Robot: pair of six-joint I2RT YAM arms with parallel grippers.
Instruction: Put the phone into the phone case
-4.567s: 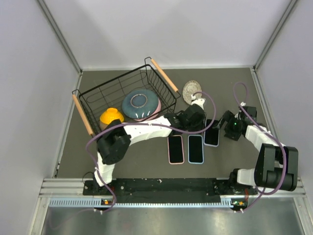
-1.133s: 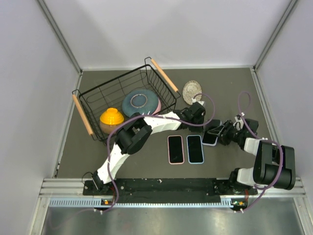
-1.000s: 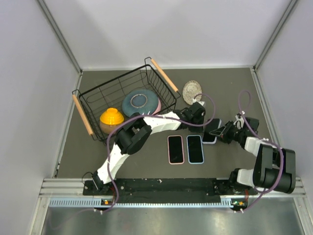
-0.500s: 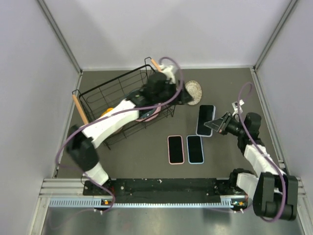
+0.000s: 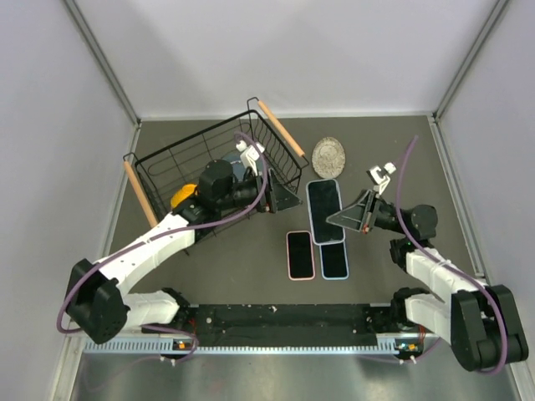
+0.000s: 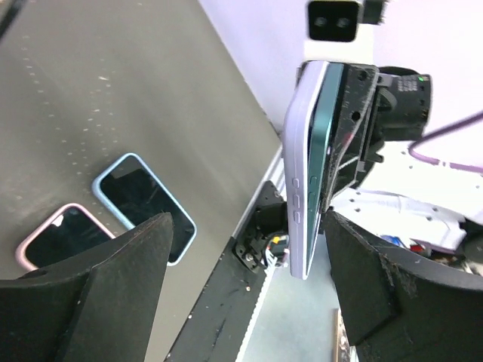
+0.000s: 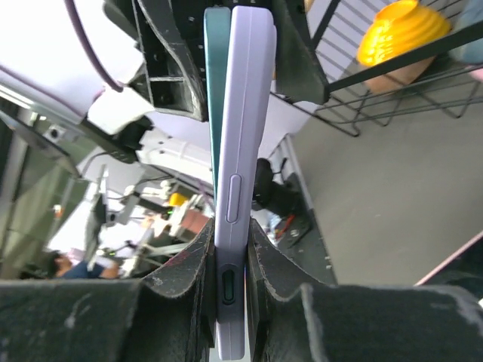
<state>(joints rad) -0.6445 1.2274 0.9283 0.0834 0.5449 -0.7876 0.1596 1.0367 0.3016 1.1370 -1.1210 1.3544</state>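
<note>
A dark-screened phone [image 5: 324, 210] with a lilac case round its rim hangs flat above the table's middle. My right gripper [image 5: 355, 215] is shut on its right end. In the right wrist view the lilac edge [image 7: 243, 151] rises from between the two pads, which pinch it from both sides, with a teal layer on its left. My left gripper [image 5: 282, 196] stands open to the left of the phone, by the basket's right side. In the left wrist view its fingers [image 6: 83, 294] are spread wide, with the held phone [image 6: 306, 173] edge-on beyond them and untouched.
A pink-rimmed phone [image 5: 300, 255] and a blue-rimmed phone [image 5: 334, 262] lie side by side on the table below the held one. A black wire basket [image 5: 159, 171] holds a blue plate and a yellow bowl [image 5: 180, 197]. A round silvery disc [image 5: 328, 156] lies behind.
My left gripper has opened, let go of the phone and drawn back left to the basket. The right gripper has lifted the phone off the table and carried it left.
</note>
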